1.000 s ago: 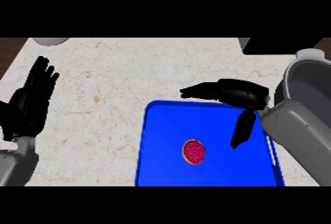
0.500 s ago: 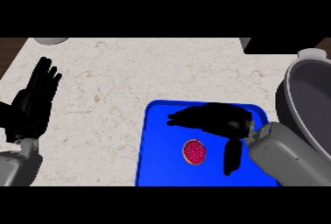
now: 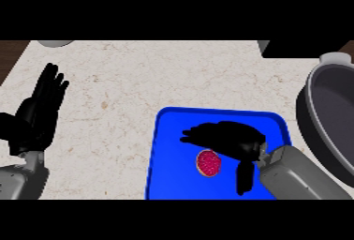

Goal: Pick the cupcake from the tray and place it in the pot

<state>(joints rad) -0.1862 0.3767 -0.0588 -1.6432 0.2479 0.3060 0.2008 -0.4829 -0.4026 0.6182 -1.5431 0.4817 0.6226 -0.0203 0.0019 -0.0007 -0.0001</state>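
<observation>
A cupcake [image 3: 208, 162] with pink-red topping sits on the blue tray [image 3: 169, 154], near the tray's middle. My right hand [image 3: 228, 137] hovers over the tray just behind and to the right of the cupcake, fingers pointing left and relaxed, thumb hanging down beside the cupcake's right side. Nothing is held in it. The dark grey pot [image 3: 328, 117] stands at the right edge, only partly in view. My left hand [image 3: 38, 112] rests open at the left edge, fingers up.
The speckled beige counter [image 3: 138, 79] spreads behind and left of the tray. A pale round object [image 3: 55, 43] shows at the top left edge. A dark block [image 3: 304, 47] sits at the top right, behind the pot.
My right hand has moved left and toward me across the tray, coming down close to the cupcake. The left hand has shifted slightly to the right and toward me.
</observation>
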